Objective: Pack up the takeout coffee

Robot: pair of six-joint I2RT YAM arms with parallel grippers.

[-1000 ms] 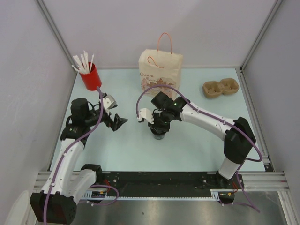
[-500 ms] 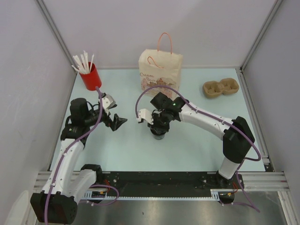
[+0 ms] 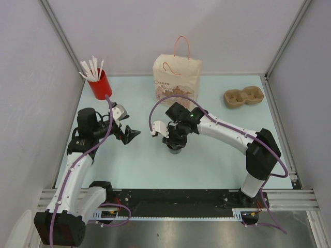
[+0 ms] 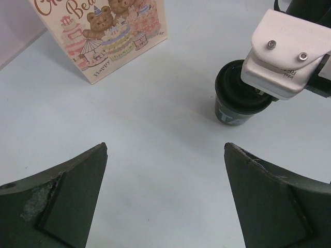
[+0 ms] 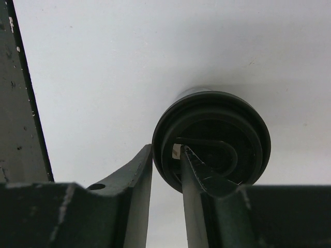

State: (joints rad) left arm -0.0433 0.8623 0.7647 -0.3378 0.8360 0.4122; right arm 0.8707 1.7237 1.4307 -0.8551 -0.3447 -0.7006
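A: R arm?
B: Right gripper (image 5: 166, 160) is straight over the small round dark-grey takeout coffee cup (image 4: 227, 111). One finger inside the rim, one outside, pressed onto it. Not pinched, fingers opening.
A: Cup's lie?
B: Upright mid pale-blue table (image 3: 217, 160), axis vertical. Left gripper (image 4: 165, 206) is spread wide, holding nothing, well apart to the cup's left, so R's nearer.
A: Bag?
B: Tan printed pink-handled paper bag (image 3: 177, 77) stands beyond the cup. Can't tell if its mouth's open. Cup prob. needs lifting over the top.
A: Obstacles?
B: Red cup of white straws (image 3: 98, 85) and brown pulp carrier (image 3: 243, 96) are well apart. Nothing btwn.
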